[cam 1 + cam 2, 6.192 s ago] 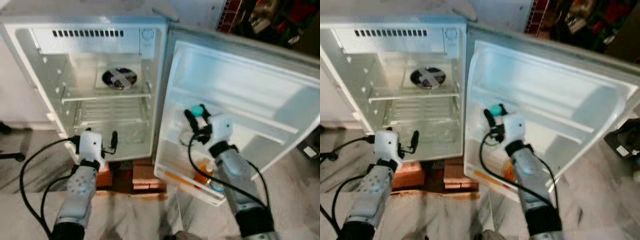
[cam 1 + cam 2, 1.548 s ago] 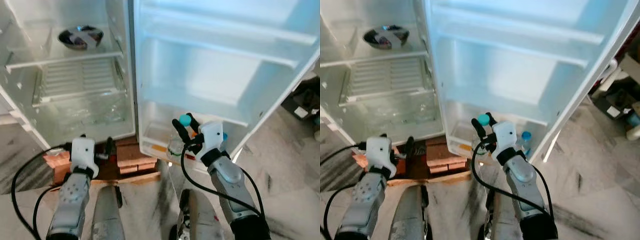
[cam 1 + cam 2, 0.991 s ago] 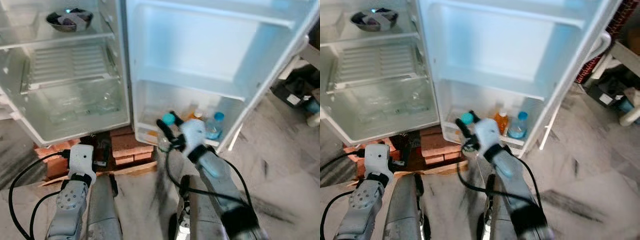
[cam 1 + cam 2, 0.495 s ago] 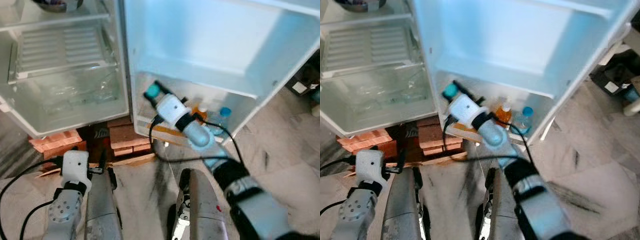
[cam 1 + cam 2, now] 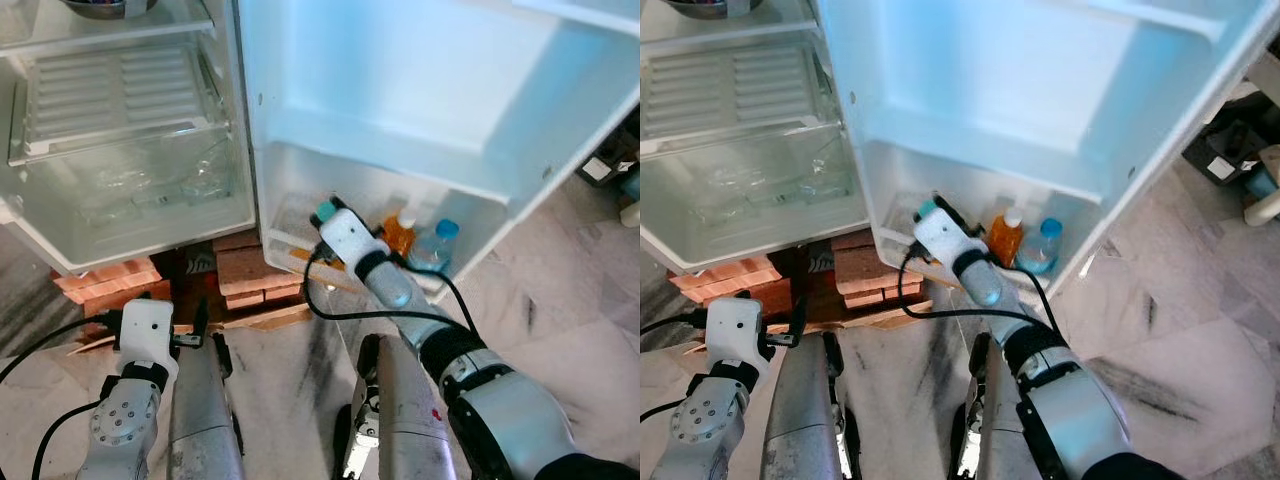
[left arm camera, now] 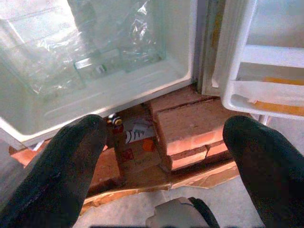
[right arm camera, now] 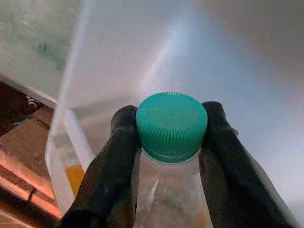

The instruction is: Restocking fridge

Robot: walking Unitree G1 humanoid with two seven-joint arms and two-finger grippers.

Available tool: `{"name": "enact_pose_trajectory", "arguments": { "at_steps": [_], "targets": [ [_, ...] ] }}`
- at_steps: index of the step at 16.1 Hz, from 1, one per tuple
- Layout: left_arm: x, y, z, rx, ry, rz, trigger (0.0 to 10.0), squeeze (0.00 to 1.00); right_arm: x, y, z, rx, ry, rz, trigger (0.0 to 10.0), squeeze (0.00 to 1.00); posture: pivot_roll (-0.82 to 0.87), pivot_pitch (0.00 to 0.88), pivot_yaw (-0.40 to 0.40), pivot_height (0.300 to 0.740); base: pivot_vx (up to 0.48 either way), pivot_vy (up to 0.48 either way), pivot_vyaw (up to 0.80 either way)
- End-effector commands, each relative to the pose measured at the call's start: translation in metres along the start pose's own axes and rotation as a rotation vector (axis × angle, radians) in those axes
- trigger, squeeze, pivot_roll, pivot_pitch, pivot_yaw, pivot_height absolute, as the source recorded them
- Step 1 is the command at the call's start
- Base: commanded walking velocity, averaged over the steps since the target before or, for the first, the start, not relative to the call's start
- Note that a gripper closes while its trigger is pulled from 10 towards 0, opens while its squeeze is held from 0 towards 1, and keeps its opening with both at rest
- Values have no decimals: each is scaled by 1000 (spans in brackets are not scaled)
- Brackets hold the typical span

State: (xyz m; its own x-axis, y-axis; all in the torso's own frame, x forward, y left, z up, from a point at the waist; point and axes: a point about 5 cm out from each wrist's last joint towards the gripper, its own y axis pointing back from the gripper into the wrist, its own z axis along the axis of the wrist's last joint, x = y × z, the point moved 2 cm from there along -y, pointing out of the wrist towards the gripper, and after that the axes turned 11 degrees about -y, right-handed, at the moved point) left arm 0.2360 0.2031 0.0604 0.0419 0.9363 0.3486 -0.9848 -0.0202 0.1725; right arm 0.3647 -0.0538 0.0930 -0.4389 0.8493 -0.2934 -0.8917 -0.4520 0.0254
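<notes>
The right gripper (image 7: 171, 142) is clamping a clear bottle with a teal cap (image 7: 171, 124), holding it over the bottom door shelf (image 5: 300, 245) of the open fridge, beside an orange bottle (image 5: 401, 232) and blue-capped bottle (image 5: 436, 246). The left gripper (image 6: 166, 156) is hanging open above the bricks (image 6: 190, 137).

1. The bowl (image 5: 105, 7) on the fridge's upper shelf (image 5: 110, 30) is cut by the picture's top edge; only its lower rim shows.
2. The bottle (image 7: 170, 190) in the right gripper (image 7: 168, 137) runs off the wrist view's bottom edge; in the eye views the gripper's white housing covers its body, leaving the green cap (image 5: 325, 211).
3. The door bin's front wall (image 5: 300, 245) hides the lower parts of the orange bottle (image 5: 400, 232) and the blue-capped bottle (image 5: 436, 247).
4. Labels on both are too small to read.
</notes>
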Motion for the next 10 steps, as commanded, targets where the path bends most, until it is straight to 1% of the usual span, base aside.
{"name": "enact_pose_trajectory", "arguments": {
  "at_steps": [1,5,6,7,8,9,10],
  "targets": [
    [-2,2,-1,11,-7,-5,10000,0,8,14,-33,147,-53,13,10000,0,229,212,-96,523,0,0,0],
    [-2,-3,0,11,-5,3,10000,0,12,17,-42,213,-106,22,10000,0,236,196,-109,523,0,0,0],
    [-3,-3,0,13,-6,5,10000,0,14,15,-40,206,-101,27,10000,0,237,191,-112,523,0,0,0],
    [-3,-3,0,15,-5,6,10000,0,16,13,-38,203,-115,34,10000,310,238,191,-113,523,0,0,0],
    [-4,-2,-1,16,-4,6,10000,0,16,12,-37,200,-115,33,10000,733,241,190,-115,523,0,0,0],
    [-4,-2,-1,18,-3,8,10000,0,14,10,-33,188,-104,19,10000,1000,242,189,-117,523,0,0,0],
    [-5,-2,-1,19,-3,8,10000,0,14,10,-32,180,-87,18,10000,1000,245,188,-117,523,0,0,0]
  ]
}}
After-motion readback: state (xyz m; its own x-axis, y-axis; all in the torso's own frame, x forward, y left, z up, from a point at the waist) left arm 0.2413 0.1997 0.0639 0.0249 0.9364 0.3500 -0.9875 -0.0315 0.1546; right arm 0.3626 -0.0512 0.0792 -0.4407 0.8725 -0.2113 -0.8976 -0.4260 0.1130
